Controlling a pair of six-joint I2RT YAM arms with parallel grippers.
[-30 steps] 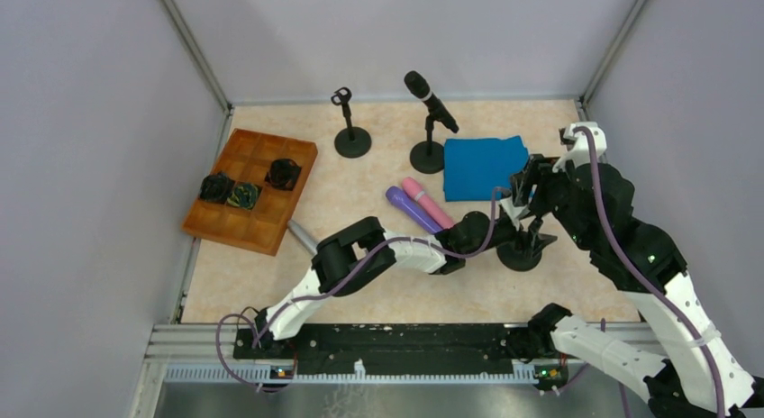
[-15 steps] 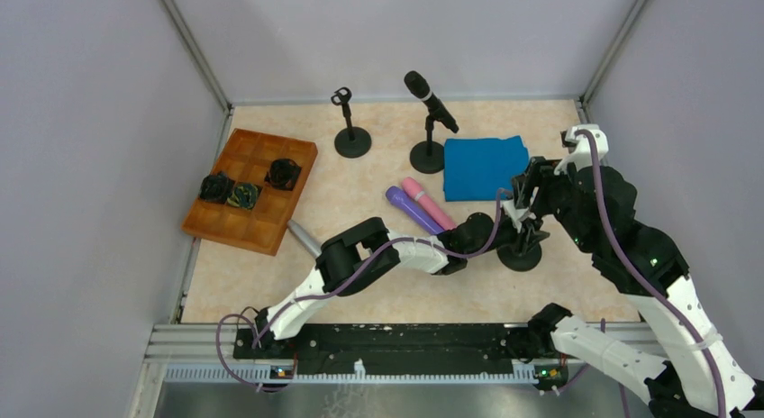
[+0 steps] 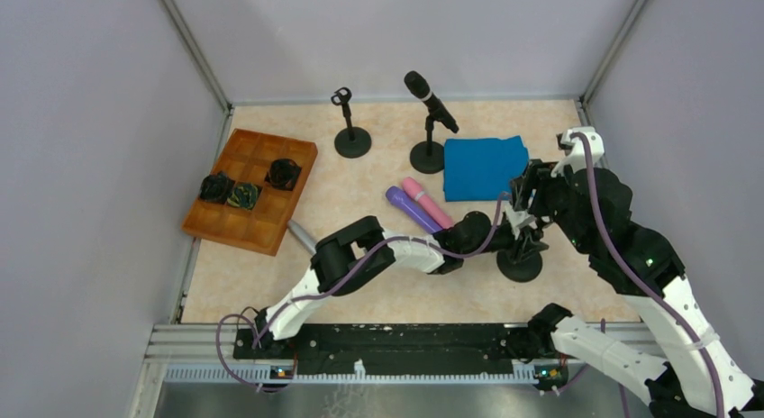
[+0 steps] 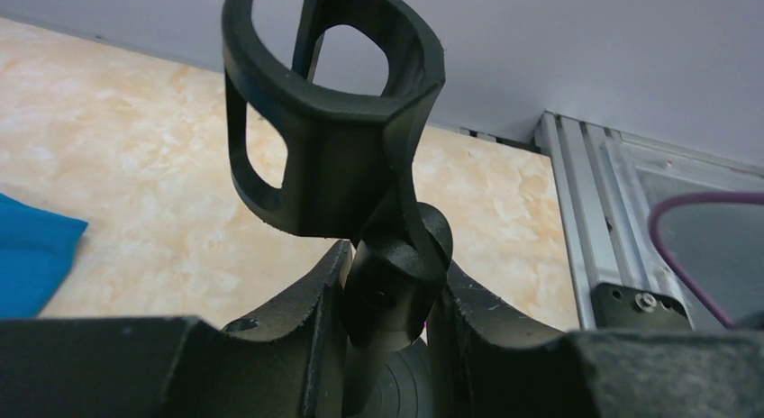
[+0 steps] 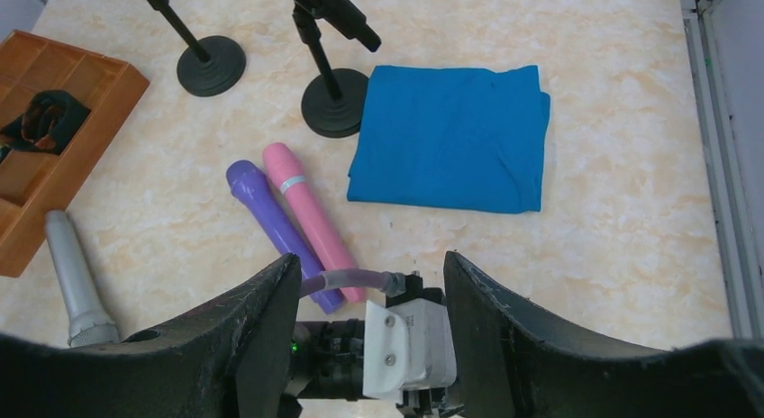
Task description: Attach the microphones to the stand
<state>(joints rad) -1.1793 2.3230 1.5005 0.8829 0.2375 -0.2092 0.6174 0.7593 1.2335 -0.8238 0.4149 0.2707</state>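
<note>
Pinching the empty stand [image 4: 335, 166] by its neck, the left claw [image 4: 392, 290] steadied it, while the right claw [image 5: 369, 267], partly open above, seemingly needed next to fetch the pink microphone [image 5: 306, 213].

Nothing legible is found in any view: no text, label, brand, number or sign.

The pink microphone [image 5: 309, 215] carries a pale band near its head, and the band is blank. The clip of the microphone stand [image 4: 333, 157], seen close in the left wrist view, is plain black with no lettering that can be read. The white block [image 5: 407, 346] in the right wrist view shows two screw heads and no readable print.
</note>
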